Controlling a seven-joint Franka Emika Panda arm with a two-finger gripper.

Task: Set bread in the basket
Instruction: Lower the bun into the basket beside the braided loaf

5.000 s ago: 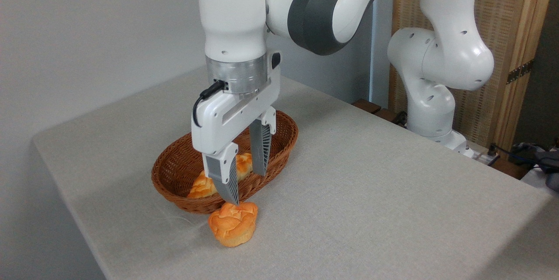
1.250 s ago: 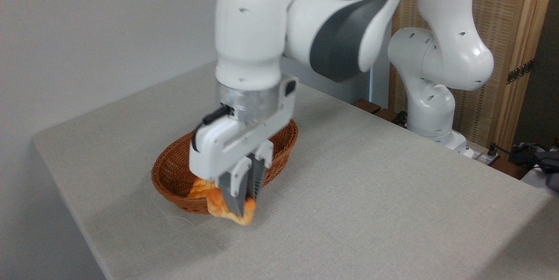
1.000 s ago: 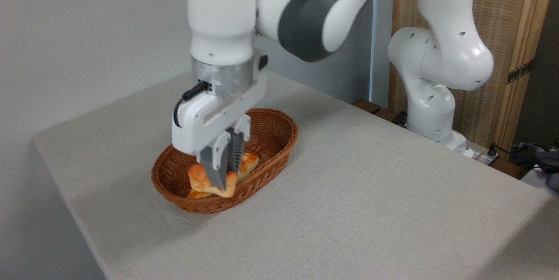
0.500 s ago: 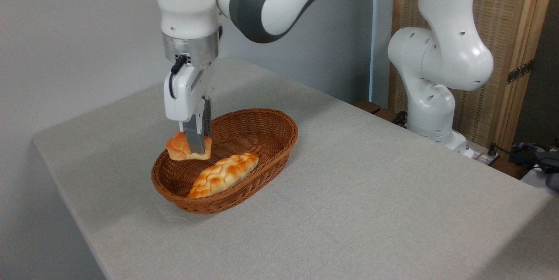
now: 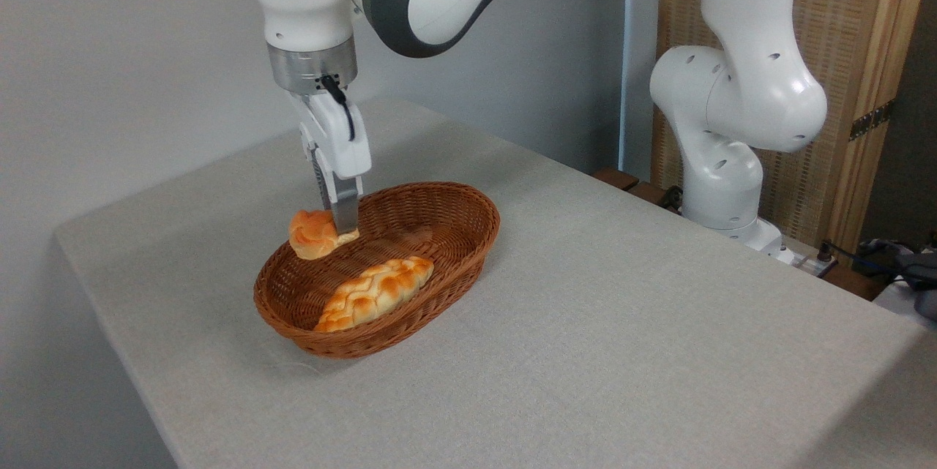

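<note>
Golden knobbly bread point(image 5: 312, 233) pinched by gripper point(image 5: 340, 226), finger partly hiding it, above far-left rim of woven wicker basket point(image 5: 454, 246).

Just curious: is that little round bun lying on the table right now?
No, the bun hangs pinched in the pincer above the basket.

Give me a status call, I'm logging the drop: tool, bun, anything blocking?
Tool starting to open on bun, held above the basket at its far-left rim. Braided loaf lies in the basket; bare floor beside it.
</note>
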